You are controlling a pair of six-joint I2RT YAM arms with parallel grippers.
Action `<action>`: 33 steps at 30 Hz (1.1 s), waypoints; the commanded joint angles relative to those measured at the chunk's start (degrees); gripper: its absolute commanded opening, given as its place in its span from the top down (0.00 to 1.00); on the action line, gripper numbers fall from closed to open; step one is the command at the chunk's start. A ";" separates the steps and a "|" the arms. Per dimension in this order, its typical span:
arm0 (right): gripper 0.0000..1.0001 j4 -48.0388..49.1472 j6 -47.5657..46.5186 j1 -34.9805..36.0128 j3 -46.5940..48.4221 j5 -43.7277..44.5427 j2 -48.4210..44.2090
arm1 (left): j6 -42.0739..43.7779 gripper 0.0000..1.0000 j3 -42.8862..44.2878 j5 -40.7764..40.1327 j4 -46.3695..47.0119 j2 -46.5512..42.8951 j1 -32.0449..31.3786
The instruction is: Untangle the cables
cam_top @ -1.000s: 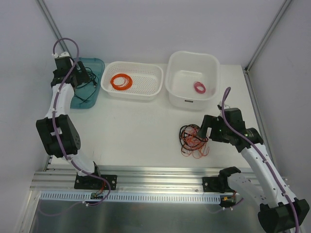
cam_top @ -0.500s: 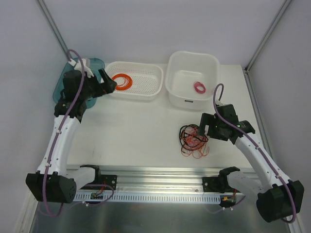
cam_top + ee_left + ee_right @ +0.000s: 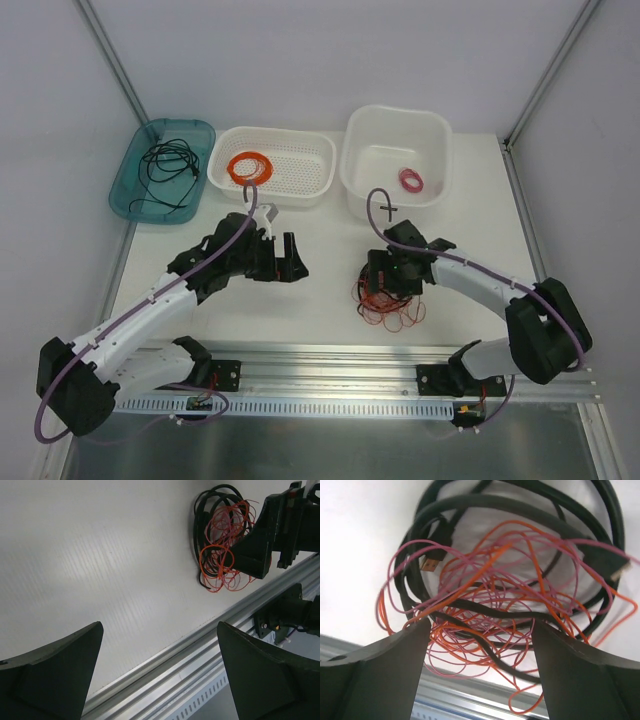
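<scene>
While the right gripper (image 3: 479,630) hung low over the cables (image 3: 505,580), its jaws stood wide apart with the loops between them and nothing clamped. From the top view the right gripper (image 3: 392,272) had slid leftward over the last second and now sat directly on the far edge of the tangle instead of beside it. The left gripper (image 3: 159,625) was likewise spread open and empty. The left arm had swung away from the back-left corner and across the table, so the left gripper (image 3: 293,262) now pointed at the cables (image 3: 390,300) from the left, still well apart from them.

The tangle lay on the table near the front rail, right of centre, black, orange and pinkish wires looped through one another, much where it had been before. In the left wrist view the cables (image 3: 220,555) showed with the right arm's black finger against them.

Farther back, a black cable (image 3: 165,165) lay in the teal tray (image 3: 130,195), an orange coil (image 3: 250,166) in the white basket (image 3: 320,160) and a pink coil (image 3: 410,180) in the white tub (image 3: 360,160). I judged that one strand had just been delivered and both arms were gathering for the next pull.
</scene>
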 commanded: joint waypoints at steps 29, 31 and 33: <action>0.09 -3.39 7.47 9.93 2.07 13.90 -19.06 | -19.50 0.38 5.41 -8.38 16.54 28.67 -17.79; 0.08 -3.21 7.56 9.93 1.72 14.08 -19.24 | -19.77 0.47 5.59 -8.91 16.45 29.56 -18.23; 0.08 -2.86 7.64 10.02 1.36 14.25 -19.50 | -20.21 0.56 5.50 -9.26 16.54 30.70 -18.84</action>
